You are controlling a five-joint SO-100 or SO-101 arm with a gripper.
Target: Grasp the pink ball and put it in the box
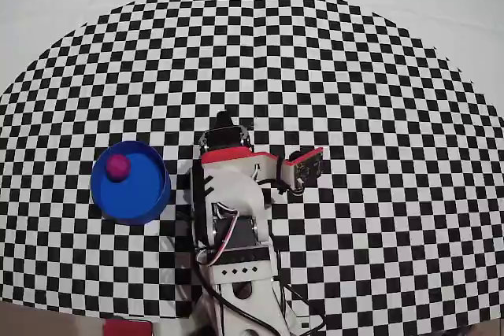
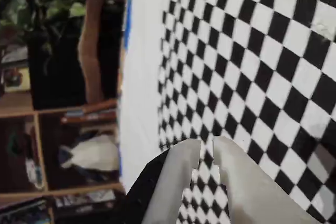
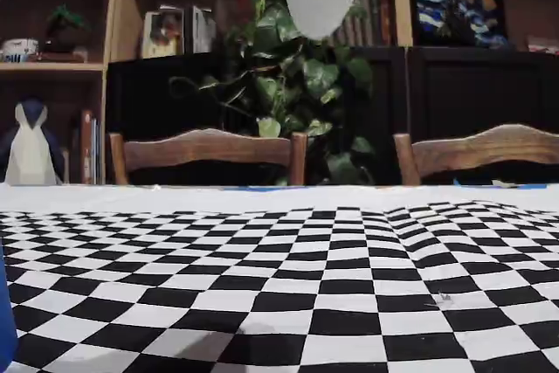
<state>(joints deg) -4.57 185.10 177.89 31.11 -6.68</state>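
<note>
Overhead view, left to right: the pink ball lay inside the box, toward its upper-left wall. The box stood on the checkered counter, just left of the arm. In the wrist view the claw held nothing, its fingers nearly together with only a narrow slit between them, raised above the checkered cloth right of the box.

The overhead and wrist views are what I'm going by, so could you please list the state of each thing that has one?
Pink ball: resting inside the box, near its upper-left wall in the overhead view.
Box: upright, open-topped, holding the ball.
Gripper: empty, with only a narrow gap between the fingers, raised off the checkered cloth.
</note>
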